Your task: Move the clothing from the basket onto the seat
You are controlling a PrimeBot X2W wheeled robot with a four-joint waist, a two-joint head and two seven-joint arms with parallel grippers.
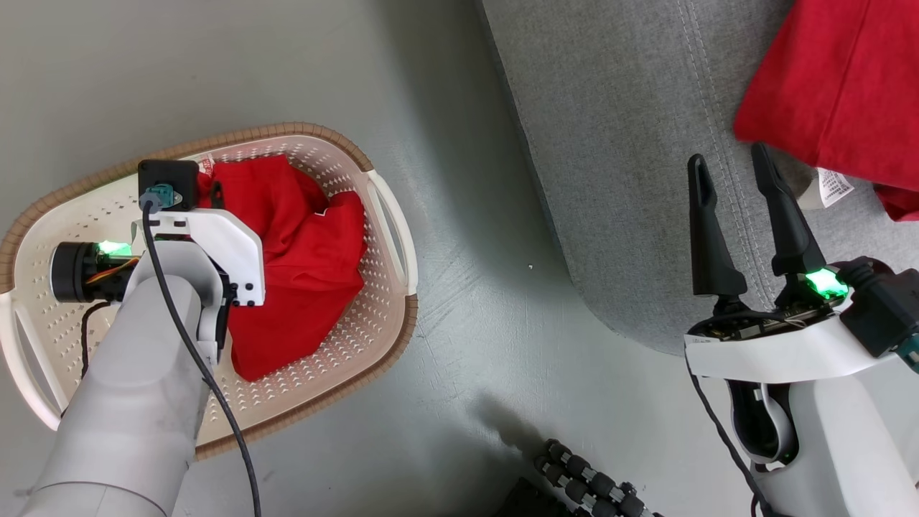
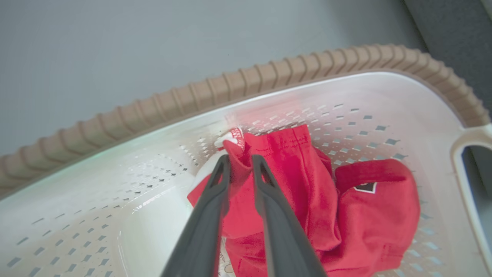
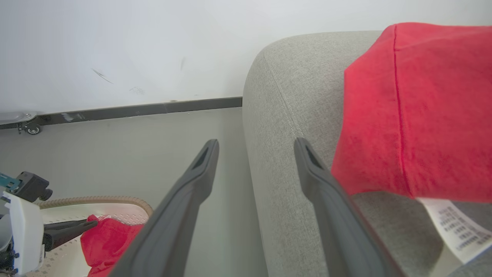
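Observation:
In the left wrist view my left gripper [image 2: 240, 159] is closing on a raised fold of the red clothing [image 2: 307, 200], low inside the cream basket [image 2: 346, 92] with its brown rim. In the head view the left wrist covers those fingers, and the clothing [image 1: 309, 266] lies bunched in the basket [image 1: 411, 316]. My right gripper [image 1: 726, 158] stands open over the front edge of the grey seat [image 1: 617, 143], holding nothing. Another red garment [image 1: 840, 93] rests on the seat to its right. The right wrist view shows the open right gripper [image 3: 256, 143], the seat [image 3: 284, 96] and that garment [image 3: 423, 107].
Bare grey floor [image 1: 474, 287] separates the basket from the seat. A white care label [image 1: 833, 188] hangs off the garment on the seat. A dark ribbed part [image 1: 589, 481] sits at the bottom edge. A wall with a dark baseboard [image 3: 153, 109] stands behind.

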